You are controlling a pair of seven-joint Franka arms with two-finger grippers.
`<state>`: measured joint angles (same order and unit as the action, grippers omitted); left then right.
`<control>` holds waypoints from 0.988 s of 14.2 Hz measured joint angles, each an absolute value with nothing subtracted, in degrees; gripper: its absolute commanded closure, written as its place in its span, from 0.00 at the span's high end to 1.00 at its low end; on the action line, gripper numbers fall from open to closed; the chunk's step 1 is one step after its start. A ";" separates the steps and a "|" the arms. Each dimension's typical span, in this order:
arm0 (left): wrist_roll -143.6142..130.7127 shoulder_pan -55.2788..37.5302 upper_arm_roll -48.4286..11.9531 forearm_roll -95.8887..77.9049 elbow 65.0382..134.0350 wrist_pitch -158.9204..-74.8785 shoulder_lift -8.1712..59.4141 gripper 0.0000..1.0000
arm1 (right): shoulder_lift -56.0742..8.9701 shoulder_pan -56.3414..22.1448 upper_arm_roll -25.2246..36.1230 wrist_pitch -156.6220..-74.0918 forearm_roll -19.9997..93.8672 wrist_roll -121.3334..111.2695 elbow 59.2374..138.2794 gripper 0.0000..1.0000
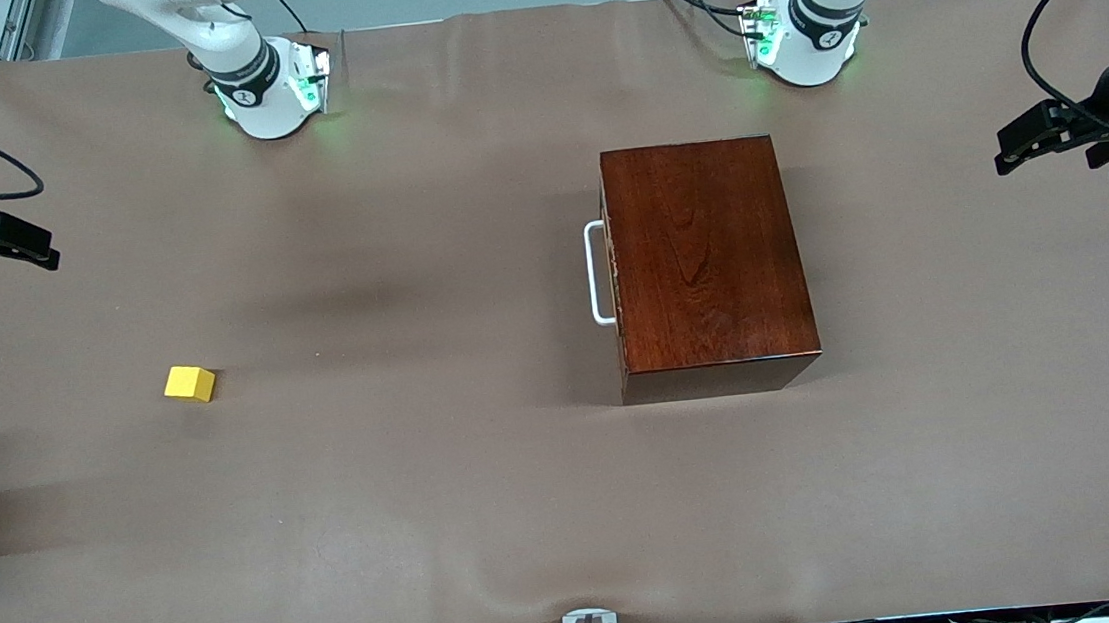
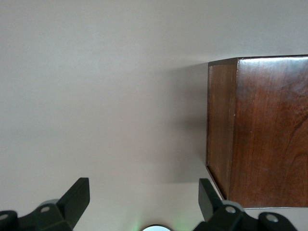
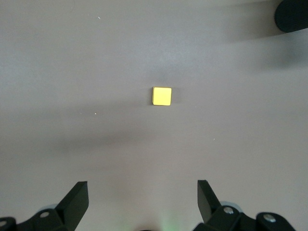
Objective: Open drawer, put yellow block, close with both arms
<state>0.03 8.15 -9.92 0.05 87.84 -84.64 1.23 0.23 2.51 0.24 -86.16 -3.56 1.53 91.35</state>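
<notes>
Drawer (image 1: 611, 271) shut in box (image 1: 705, 253), toward left arm's end; block (image 1: 189, 384) well apart at eight o'clock, toward right arm's end.

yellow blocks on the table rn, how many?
1. The yellow block lies on the table toward the right arm's end, well apart from the closed drawer. Any inside the drawer would be hidden.

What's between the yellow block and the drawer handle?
Nothing: in the front view only bare brown table cover lies between the yellow block and the shut drawer's white handle.
</notes>
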 measured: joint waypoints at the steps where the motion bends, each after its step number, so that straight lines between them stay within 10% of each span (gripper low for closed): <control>1: 0.03 8.14 -9.92 0.05 87.84 -84.70 1.28 1.00 | 0.23 2.51 0.25 -86.46 -3.56 1.53 91.53 1.00; 14: -31.29 -0.24 -18.77 -0.54 87.41 -89.93 4.07 1.00 | 0.15 2.62 0.68 -93.60 -3.56 1.53 97.58 1.00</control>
<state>-31.29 -0.24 -18.77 -0.54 87.41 -89.93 4.07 0.15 2.62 0.68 -93.60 -3.56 1.53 97.58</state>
